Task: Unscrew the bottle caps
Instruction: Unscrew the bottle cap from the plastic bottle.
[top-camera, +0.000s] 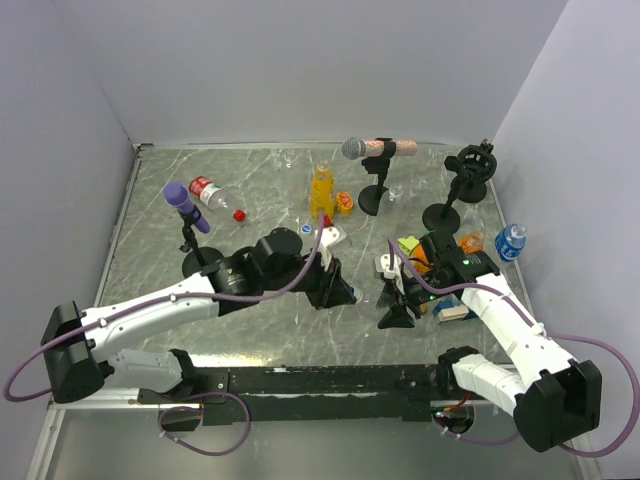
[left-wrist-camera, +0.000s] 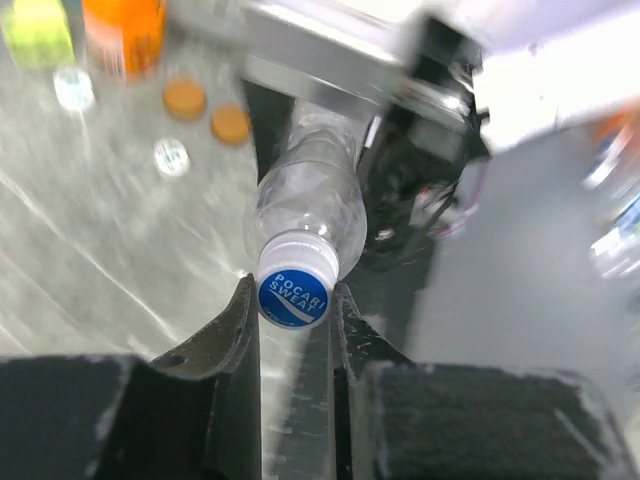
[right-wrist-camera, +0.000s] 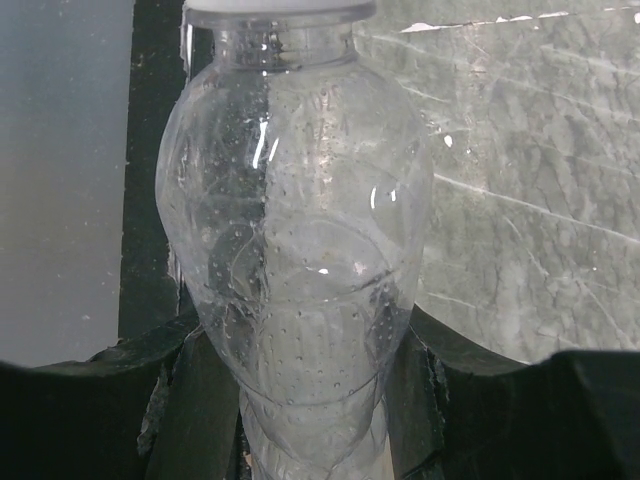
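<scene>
A small clear bottle (left-wrist-camera: 305, 205) lies level above the table between my two arms. Its blue cap (left-wrist-camera: 294, 296), printed POCARI SWEAT, sits between the fingertips of my left gripper (left-wrist-camera: 293, 289), which is shut on it. My right gripper (right-wrist-camera: 300, 345) is shut on the bottle's body (right-wrist-camera: 300, 250), one finger pressing on each side. In the top view the left gripper (top-camera: 340, 288) and right gripper (top-camera: 392, 292) face each other at the table's middle. A yellow-orange juice bottle (top-camera: 321, 190), a red-white labelled bottle (top-camera: 208, 192) with a red cap (top-camera: 239, 214) and a blue-labelled bottle (top-camera: 511, 242) rest farther back.
Four microphone stands are on the table: purple (top-camera: 186, 208) at left, grey-and-pink (top-camera: 375, 152) at the back middle, two black (top-camera: 468, 175) at right. Two brown discs (left-wrist-camera: 207, 110) lie near the juice bottle. Coloured clutter (top-camera: 440, 250) sits by the right arm.
</scene>
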